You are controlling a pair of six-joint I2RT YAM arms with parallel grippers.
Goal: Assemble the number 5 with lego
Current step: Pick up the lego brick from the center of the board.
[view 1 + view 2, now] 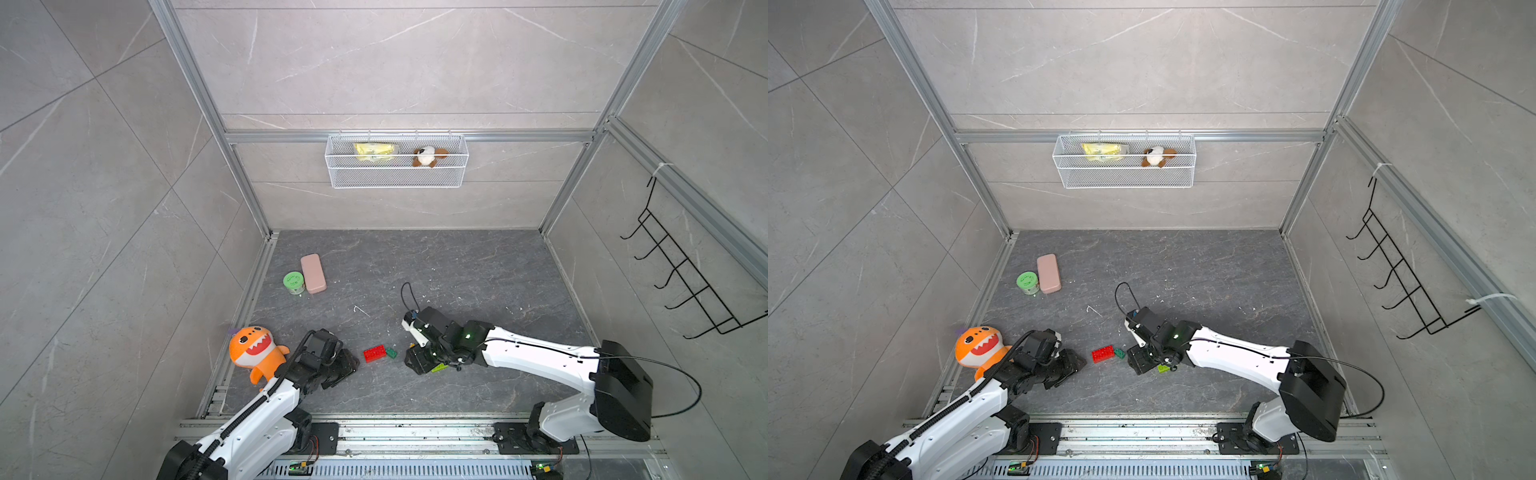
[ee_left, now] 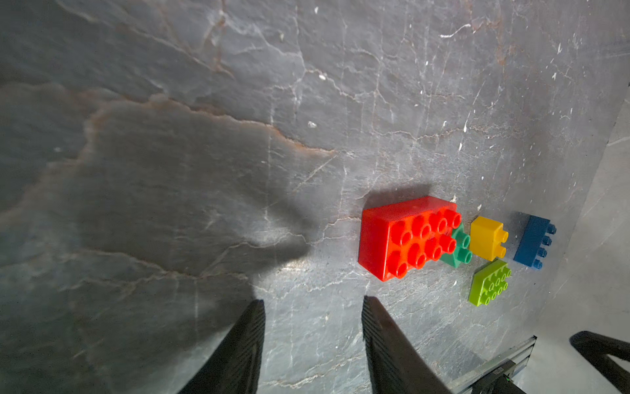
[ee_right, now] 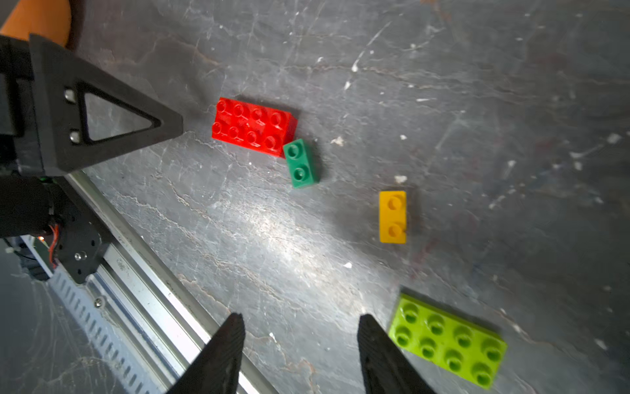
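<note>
While red [image 2: 405, 235], dark green [image 3: 300, 163], yellow [image 3: 392, 217], lime [image 3: 446, 339] and blue [image 2: 534, 242] are all lying unjoined and studs-up on the table [image 1: 457, 270] between the arms, you are sitting at the first pick, with the left end effector [image 2: 313, 301] and right end effector [image 3: 300, 317] both hanging part-spread and empty. Red's long axis is running side to side, arm to arm, with dark green touching one corner crosswise. The next move is likely calling for squaring the jaws across the short sides of whichever you are taking first.

I can read no words or numbers anywhere. The faint marks on the green tub lid [image 1: 294, 280] and the print on the yellow packet [image 1: 374, 152] in the wire basket [image 1: 397, 185] are too small.
</note>
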